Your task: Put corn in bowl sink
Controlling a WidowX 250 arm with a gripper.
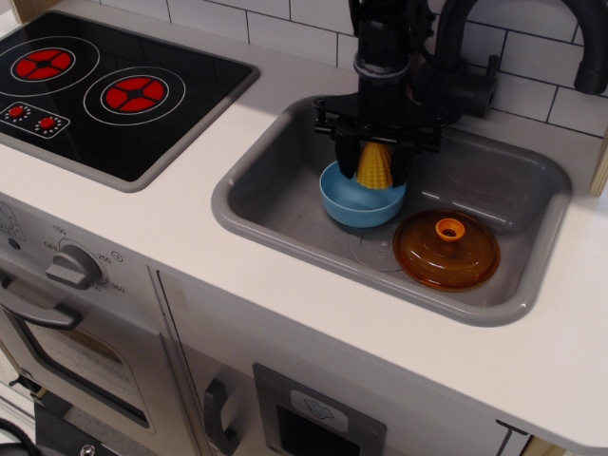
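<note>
While the corn (374, 166) hangs over the light-blue bowl (361, 202), its long axis stands close to vertical, with the narrow tip uppermost and the broad end down inside the bowl's rim; whether that end touches the bowl floor cannot be told. Black fingers (346, 157) flank the corn on left and right, so the gripper (375, 163) is clamped on it. From the top centre of the frame the arm (383, 38) descends nearly straight, its wrist crossbar level above the bowl. In the grey sink (285, 214), which fills the middle and right of the frame, the bowl sits upright toward the back. An amber-orange lid (446, 250) with an orange knob lies just beside the bowl at lower right. At upper left is a black stovetop (104, 90) with red burners. Behind the arm, at upper right, stands a dark faucet (465, 66).
</note>
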